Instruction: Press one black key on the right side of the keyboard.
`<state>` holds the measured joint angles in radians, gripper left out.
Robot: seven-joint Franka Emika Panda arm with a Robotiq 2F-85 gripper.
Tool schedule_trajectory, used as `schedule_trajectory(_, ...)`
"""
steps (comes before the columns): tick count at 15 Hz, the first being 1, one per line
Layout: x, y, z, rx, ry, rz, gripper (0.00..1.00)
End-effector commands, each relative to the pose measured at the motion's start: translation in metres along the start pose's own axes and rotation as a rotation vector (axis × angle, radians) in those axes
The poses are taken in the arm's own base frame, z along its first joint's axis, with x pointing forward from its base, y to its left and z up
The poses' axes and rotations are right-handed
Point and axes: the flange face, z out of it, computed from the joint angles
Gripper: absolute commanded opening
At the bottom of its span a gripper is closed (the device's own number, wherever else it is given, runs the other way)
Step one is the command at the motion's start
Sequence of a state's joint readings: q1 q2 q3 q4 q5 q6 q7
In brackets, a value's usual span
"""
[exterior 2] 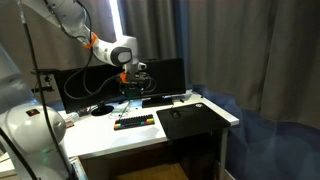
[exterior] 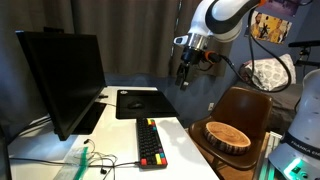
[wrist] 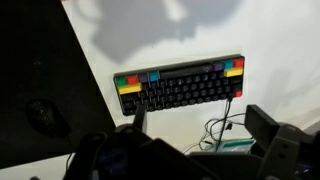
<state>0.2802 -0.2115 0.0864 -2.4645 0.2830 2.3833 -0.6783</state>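
In an exterior view a dark, flat monitor (exterior: pixel 60 80) is standing at the left of the white table (exterior: pixel 115 140), with thin cables (exterior: pixel 95 160) trailing near its base. Right of it a matte black square mat (exterior: pixel 140 102) is lying flat. The keyboard (exterior: pixel 150 143) is lying just nearer than the mat, a narrow rigid slab of black caps with red, yellow and green ones at its ends.

The gripper (exterior: pixel 185 72) is hanging high above the keyboard's far end, near the mat's right edge. In the wrist view its fingers (wrist: pixel 262 122) are standing spread, holding nothing. Further right a round slice of log (exterior: pixel 228 135) is sitting on a brown chair (exterior: pixel 245 100).

Assessment: the keyboard is looking light and hard-shelled, and is likely to skid on the smooth top under a slanted push. No hold is needed. One fingertip should be coming straight down on a sprung black cap near the right end, avoiding the coloured ones.
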Motion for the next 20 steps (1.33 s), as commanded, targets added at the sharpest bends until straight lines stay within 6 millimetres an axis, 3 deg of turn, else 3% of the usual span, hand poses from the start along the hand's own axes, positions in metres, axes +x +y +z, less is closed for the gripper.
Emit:
schedule_trajectory(1, 0.002, 0.004, 0.006, -0.008, 0.016, -0.017, 1.00)
schedule_trajectory(4, 0.003, 0.009, 0.022, -0.010, 0.019, -0.038, 1.00)
schedule_trajectory(10, 0.005, 0.011, 0.026, -0.012, 0.030, -0.051, 1.00)
schedule_trajectory(15, 0.016, 0.007, 0.064, 0.011, 0.113, -0.050, 0.98)
schedule_trajectory(16, 0.018, 0.007, 0.072, 0.004, 0.137, -0.054, 0.73)
schedule_trajectory(18, 0.024, 0.010, 0.085, -0.004, 0.182, -0.038, 0.69)
schedule_trajectory(20, 0.028, 0.016, 0.097, -0.002, 0.226, -0.025, 0.54)
